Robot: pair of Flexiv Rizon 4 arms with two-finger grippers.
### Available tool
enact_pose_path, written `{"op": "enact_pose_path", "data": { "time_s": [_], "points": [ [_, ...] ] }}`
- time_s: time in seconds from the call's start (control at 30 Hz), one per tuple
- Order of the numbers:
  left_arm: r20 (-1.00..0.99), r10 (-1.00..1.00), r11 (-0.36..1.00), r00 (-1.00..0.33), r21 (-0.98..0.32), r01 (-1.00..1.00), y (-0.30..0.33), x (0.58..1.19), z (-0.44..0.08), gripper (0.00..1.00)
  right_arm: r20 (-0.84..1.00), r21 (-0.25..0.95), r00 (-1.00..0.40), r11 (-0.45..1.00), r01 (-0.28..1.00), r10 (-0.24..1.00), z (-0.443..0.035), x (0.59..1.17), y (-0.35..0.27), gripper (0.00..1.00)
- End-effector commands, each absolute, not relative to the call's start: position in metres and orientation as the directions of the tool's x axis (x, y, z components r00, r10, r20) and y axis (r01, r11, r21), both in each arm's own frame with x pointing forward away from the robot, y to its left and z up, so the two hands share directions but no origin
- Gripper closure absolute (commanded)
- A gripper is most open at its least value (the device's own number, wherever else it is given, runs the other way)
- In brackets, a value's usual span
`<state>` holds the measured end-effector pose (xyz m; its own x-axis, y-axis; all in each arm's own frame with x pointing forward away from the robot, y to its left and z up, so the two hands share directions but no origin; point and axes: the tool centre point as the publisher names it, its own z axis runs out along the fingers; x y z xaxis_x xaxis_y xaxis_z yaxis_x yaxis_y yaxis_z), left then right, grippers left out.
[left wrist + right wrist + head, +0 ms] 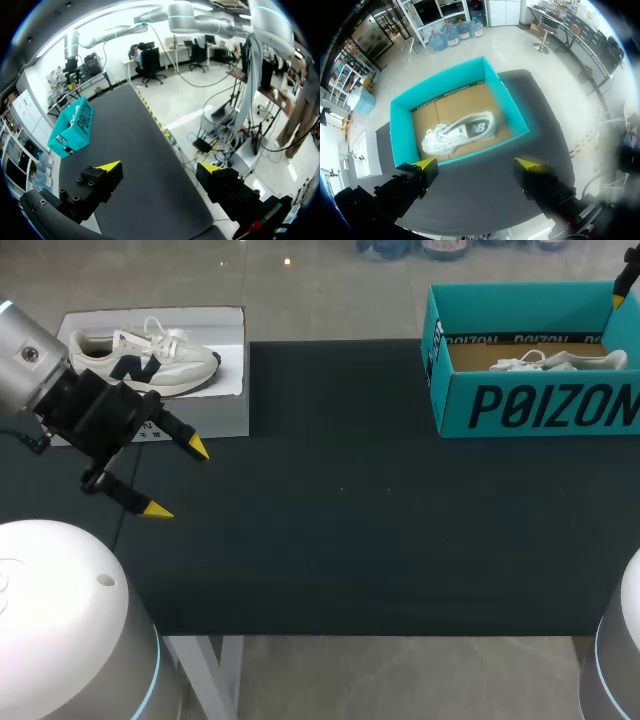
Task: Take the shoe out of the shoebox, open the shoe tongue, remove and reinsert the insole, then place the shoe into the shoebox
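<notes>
White shoe (pixel 560 361) lies in teal shoebox (pixel 535 405) while both pincers hang open, holding nothing.

Head view: the shoebox stands at the black bench's (pixel 350 540) far right corner; the left pincer (pixel 178 478), spread wide, hovers over the bench's left side. Left wrist view: its fingers gape above the bench, the shoebox well ahead. Right wrist view: the right pincer (pixel 475 163), wide open, hangs above the shoebox, the shoe upright within.

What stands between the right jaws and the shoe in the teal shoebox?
Nothing visible does. The shoebox has no lid on, and the shoe lies uncovered on its floor. The right gripper hangs over the box, jaws open, with only air between.
</notes>
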<state>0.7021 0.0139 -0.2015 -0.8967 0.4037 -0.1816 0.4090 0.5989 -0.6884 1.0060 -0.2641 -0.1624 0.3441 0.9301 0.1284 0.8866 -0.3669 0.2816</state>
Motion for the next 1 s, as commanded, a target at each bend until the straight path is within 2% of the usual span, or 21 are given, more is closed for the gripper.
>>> {"op": "enact_pose_path", "data": {
  "time_s": [0.03,0.13,0.27,0.37,0.63,1.0],
  "points": [
    [-0.180,0.405,0.601,-0.896,-0.687,0.409,0.014,0.702,-0.201,0.00,0.129,0.287,0.345,-0.368,0.885,0.930,-0.163,1.005,-0.264,0.00],
    [-0.179,0.485,0.608,-0.856,-0.634,0.477,0.013,0.714,-0.199,0.00,0.129,0.287,0.345,-0.368,0.885,0.930,-0.163,1.005,-0.264,0.00],
    [-0.196,0.606,0.628,-0.771,-0.477,0.615,0.021,0.730,-0.198,0.00,0.129,0.287,0.345,-0.368,0.885,0.930,-0.163,1.005,-0.264,0.00],
    [-0.187,0.680,0.595,-0.709,-0.423,0.683,0.036,0.743,-0.200,0.00,0.129,0.287,0.345,-0.368,0.885,0.930,-0.163,1.005,-0.264,0.00],
    [-0.145,0.786,0.507,-0.601,-0.406,0.760,0.093,0.790,-0.213,0.00,0.129,0.287,0.345,-0.368,0.885,0.930,-0.163,1.005,-0.264,0.00],
    [-0.087,0.819,0.504,-0.567,-0.363,0.784,0.161,0.840,-0.217,0.00,0.129,0.287,0.345,-0.368,0.885,0.930,-0.163,1.005,-0.264,0.00]
  ]
}}
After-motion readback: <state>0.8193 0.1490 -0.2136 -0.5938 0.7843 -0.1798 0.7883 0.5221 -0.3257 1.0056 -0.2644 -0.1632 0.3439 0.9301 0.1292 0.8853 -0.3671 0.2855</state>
